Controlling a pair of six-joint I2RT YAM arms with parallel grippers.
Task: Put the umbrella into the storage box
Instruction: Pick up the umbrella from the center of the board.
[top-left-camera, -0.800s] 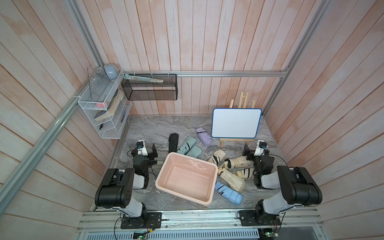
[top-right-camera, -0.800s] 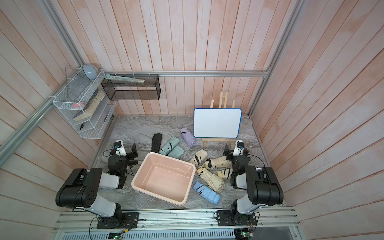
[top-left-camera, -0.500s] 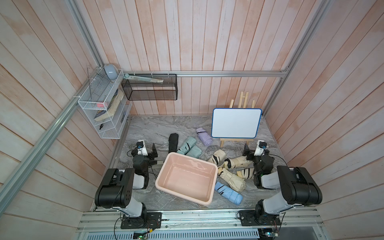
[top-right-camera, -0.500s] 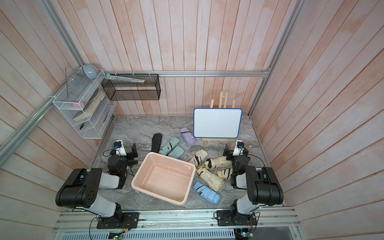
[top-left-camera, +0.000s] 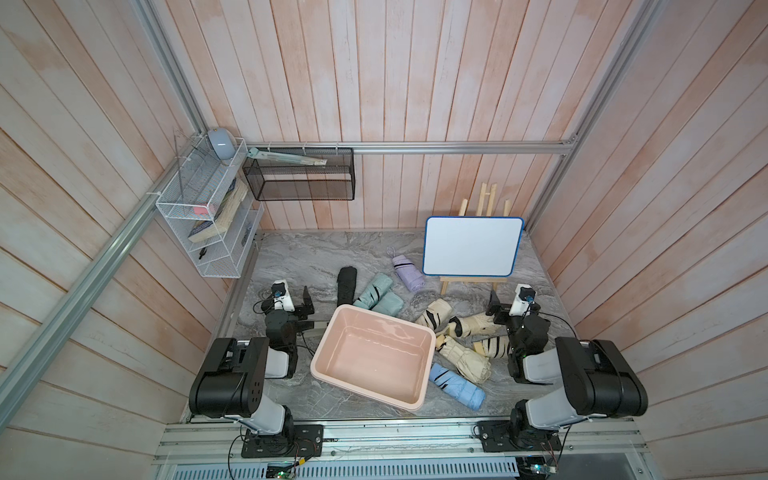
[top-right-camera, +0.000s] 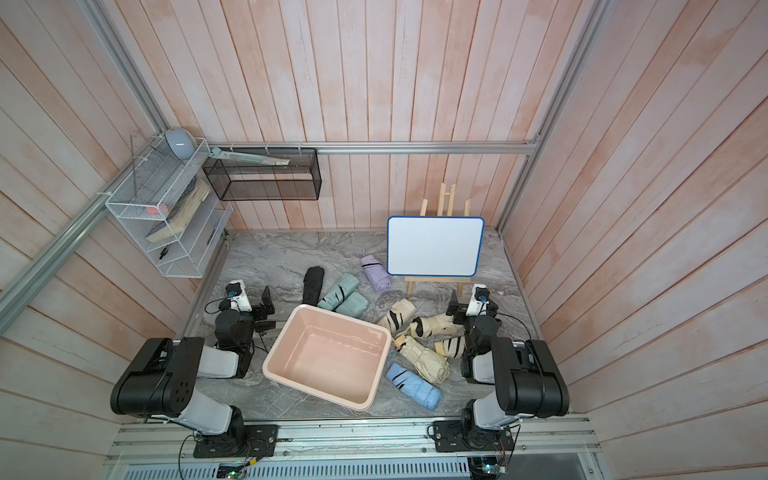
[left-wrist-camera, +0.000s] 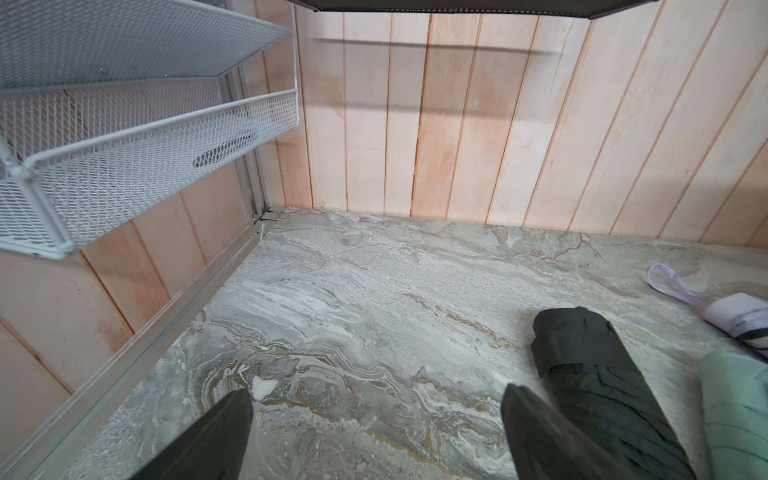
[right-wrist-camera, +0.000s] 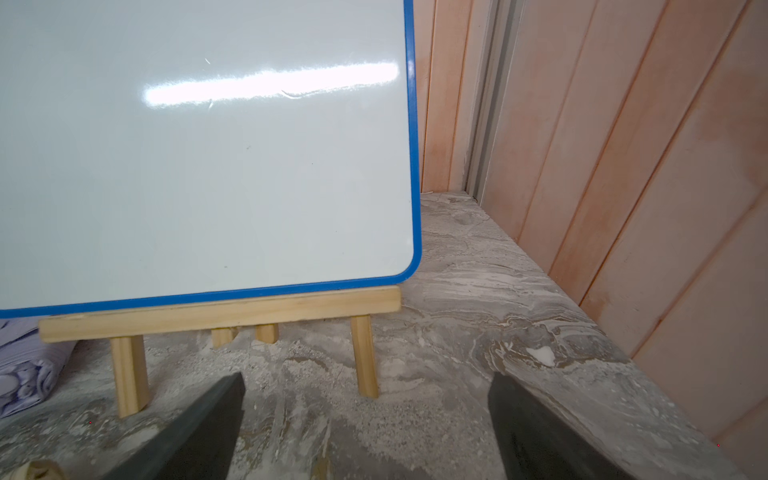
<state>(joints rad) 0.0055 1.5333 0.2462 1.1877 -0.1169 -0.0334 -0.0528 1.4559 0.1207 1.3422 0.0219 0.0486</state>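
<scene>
Storage box (top-left-camera: 332, 338): pale pink tub, near-centre on the marble tabletop (top-left-camera: 299, 257), set slightly askew between the two arms. All umbrellas lie folded on the tabletop, outside the box.

- Black umbrella (top-left-camera: 347, 286) and two mint-green umbrellas (top-left-camera: 376, 293): just beyond the box's far edge.
- Lilac umbrella (top-left-camera: 407, 270): farther back, beside the left foot of the easel holding the whiteboard (top-left-camera: 471, 251).
- Cream umbrellas (top-left-camera: 463, 363) with black straps: clustered to the right of the box.
- Blue umbrella (top-left-camera: 457, 384): nearest, close to the box's right wall.

Left gripper (left-wrist-camera: 376, 399): jaws spread wide, nothing between them, low over bare tabletop left of the box, with the black umbrella just to its right.

Right gripper (right-wrist-camera: 365, 386): jaws spread wide, empty, at the right side, facing the easel.

White wire rack (top-left-camera: 199, 224) and black mesh basket (top-left-camera: 303, 183) hang on the walls.
</scene>
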